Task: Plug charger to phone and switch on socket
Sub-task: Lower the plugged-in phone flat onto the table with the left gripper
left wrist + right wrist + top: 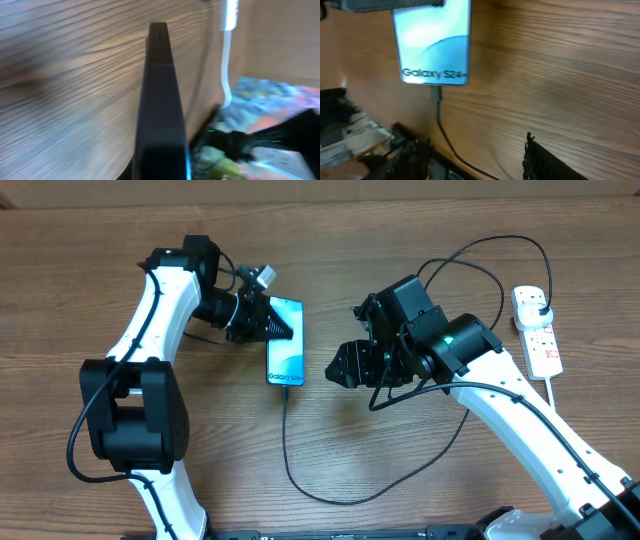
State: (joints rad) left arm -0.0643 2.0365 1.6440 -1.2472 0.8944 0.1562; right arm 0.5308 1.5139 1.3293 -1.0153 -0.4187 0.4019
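Note:
The phone (285, 342) is held above the wooden table, its blue screen reading "Galaxy S24" in the right wrist view (432, 42). My left gripper (272, 322) sits at the phone's upper left end and appears shut on it. In the left wrist view the phone (161, 100) shows edge-on. The black charger cable (290, 455) has its connector tip in the phone's bottom port (436, 94) and loops round to its plug in the white socket strip (538, 332). My right gripper (338, 366) is open and empty just right of the phone; the cable (451, 147) passes under its arm.
The white power-strip cord (556, 395) runs down the right side from the socket, near the right arm. It also shows in the left wrist view (226, 65). The cable's wide loop (470, 255) passes under the right arm.

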